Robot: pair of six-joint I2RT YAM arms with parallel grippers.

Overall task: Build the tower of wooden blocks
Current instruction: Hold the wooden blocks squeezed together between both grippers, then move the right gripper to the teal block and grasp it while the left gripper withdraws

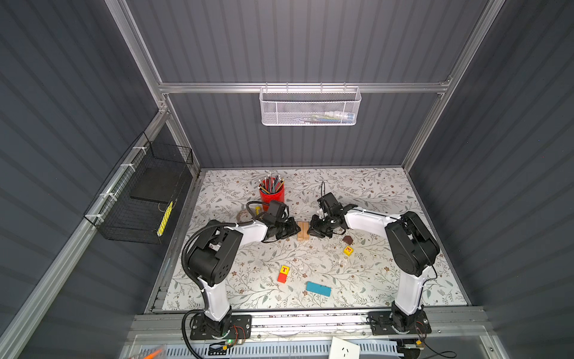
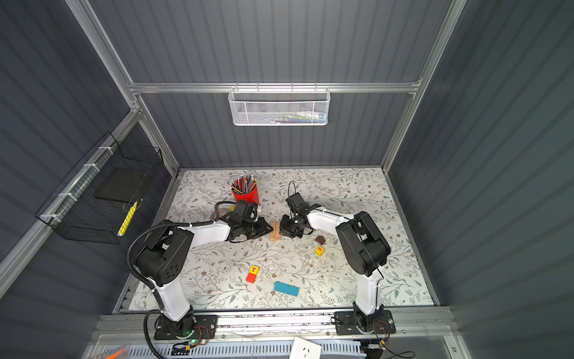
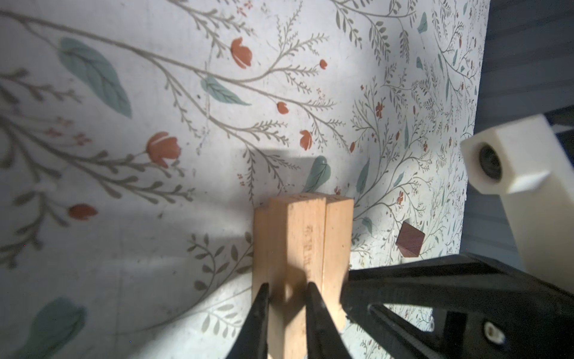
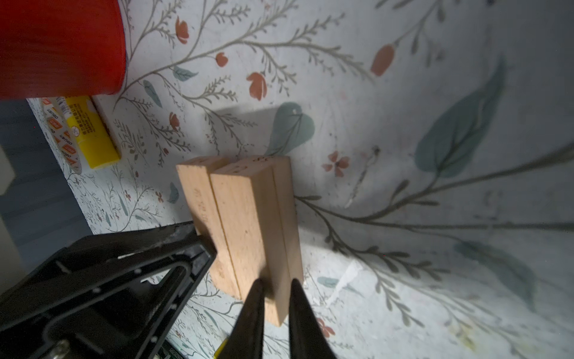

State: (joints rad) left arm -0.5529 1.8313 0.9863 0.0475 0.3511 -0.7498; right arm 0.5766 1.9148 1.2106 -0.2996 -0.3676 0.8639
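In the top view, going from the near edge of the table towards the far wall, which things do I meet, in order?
blue plank → yellow T cube → yellow E cube → tan planks → red pencil cup

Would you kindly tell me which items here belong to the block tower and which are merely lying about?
Tower: tan planks, blue plank, yellow T cube, yellow E cube, red cube, brown roof piece.
Lying about: red pencil cup, yellow glue stick, tape roll.

Both arms (image 1: 214,295) are white-shelled with black joints (image 1: 214,261).
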